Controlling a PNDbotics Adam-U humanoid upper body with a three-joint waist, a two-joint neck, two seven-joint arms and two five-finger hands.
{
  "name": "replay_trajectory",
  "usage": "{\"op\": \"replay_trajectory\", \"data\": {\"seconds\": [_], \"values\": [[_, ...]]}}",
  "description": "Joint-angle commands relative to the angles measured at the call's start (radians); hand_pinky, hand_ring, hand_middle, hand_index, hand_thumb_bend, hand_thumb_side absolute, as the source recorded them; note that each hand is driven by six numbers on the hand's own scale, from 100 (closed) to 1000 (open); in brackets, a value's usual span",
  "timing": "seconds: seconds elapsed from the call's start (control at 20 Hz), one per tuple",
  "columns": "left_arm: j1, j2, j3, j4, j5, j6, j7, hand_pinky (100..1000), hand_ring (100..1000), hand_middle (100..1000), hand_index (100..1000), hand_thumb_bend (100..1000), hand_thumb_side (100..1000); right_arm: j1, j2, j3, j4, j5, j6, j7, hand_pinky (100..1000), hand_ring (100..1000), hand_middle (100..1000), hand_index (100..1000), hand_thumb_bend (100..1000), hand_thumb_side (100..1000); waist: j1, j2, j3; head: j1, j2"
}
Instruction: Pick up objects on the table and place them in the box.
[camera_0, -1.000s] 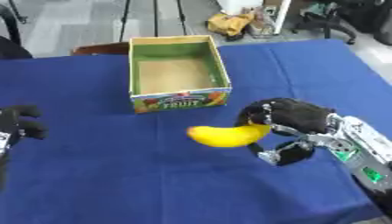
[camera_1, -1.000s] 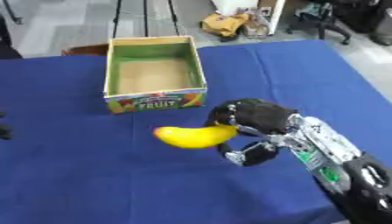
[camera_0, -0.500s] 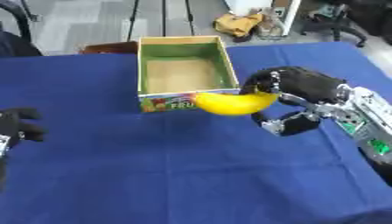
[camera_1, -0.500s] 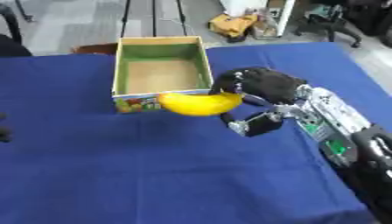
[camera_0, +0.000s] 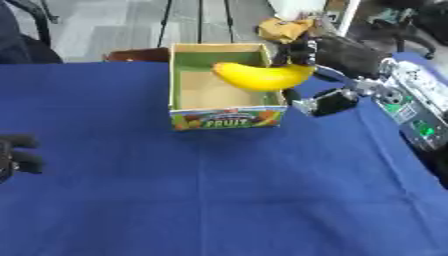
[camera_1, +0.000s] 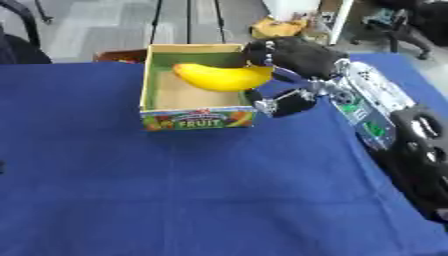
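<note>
Far left of the box, at the desk edge, the left hand is seen with fingers half open, holding nothing. Over the box's open top a banana is held, clamped at its right end by the right hand.
</note>
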Motion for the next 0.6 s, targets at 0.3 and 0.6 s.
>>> {"op": "replay_trajectory", "data": {"seconds": [0.3,0.6], "values": [[-0.026,0.01,-0.008,-0.027,0.006,0.0,-0.014,539,547,617,716,564,821,-0.113,-0.008,-0.057,0.189,0.076,0.002,-0.03,720,816,769,681,100,270,-0.003,-0.009,0.081,-0.042,-0.038],[-0.035,0.008,-0.008,-0.041,0.008,0.004,-0.017,539,547,617,716,566,820,-0.129,0.013,-0.095,0.341,0.131,0.017,-0.04,714,820,767,680,100,257,-0.004,-0.006,0.152,-0.062,-0.058]]}}
